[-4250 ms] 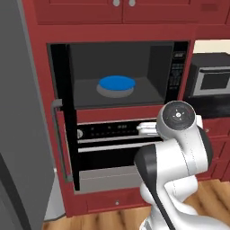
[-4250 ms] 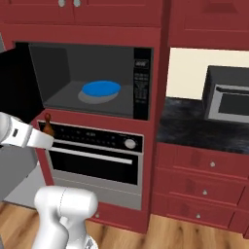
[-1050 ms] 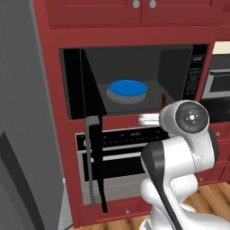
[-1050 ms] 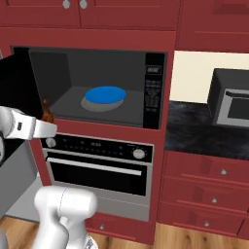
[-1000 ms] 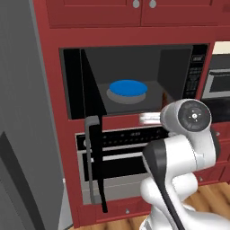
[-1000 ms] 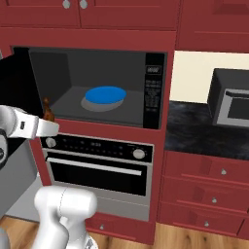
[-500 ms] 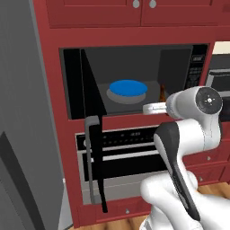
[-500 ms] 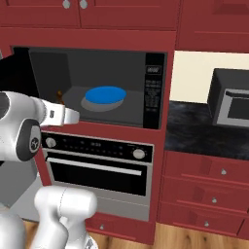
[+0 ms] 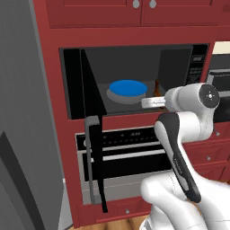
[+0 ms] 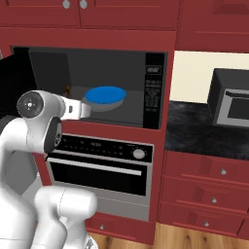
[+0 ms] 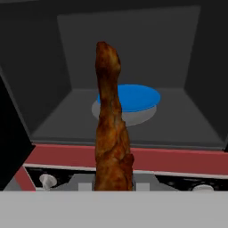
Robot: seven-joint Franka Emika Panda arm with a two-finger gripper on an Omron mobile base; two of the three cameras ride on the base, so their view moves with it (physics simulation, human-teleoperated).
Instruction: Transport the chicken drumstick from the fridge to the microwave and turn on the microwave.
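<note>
The microwave point(image 9: 179, 63) stands open, its dark door point(image 9: 92, 108) swung out to the left with the grey handle facing me. A blue plate point(image 9: 128, 87) lies on its floor. My gripper point(image 9: 156, 96) is shut on the chicken drumstick point(image 9: 157, 86), which stands upright just in front of the cavity's mouth, right of the plate. In the hand view the reddish-brown drumstick point(image 11: 111, 129) rises from the gripper point(image 11: 113, 183), with the blue plate point(image 11: 133, 98) behind it. From the right, the drumstick point(image 10: 68, 90) sits left of the plate point(image 10: 105, 95). The grey fridge point(image 9: 27, 112) fills the left.
A silver-black oven point(image 9: 130, 155) with a knob row sits directly under the microwave. Red cabinets point(image 10: 126, 14) frame both. To the right, a second small microwave point(image 10: 231, 102) rests on a dark counter point(image 10: 194, 131) above red drawers point(image 10: 209, 194).
The arm has swung round, carrying the drumstick up and in toward the microwave's open mouth. The door and plate have not moved.
</note>
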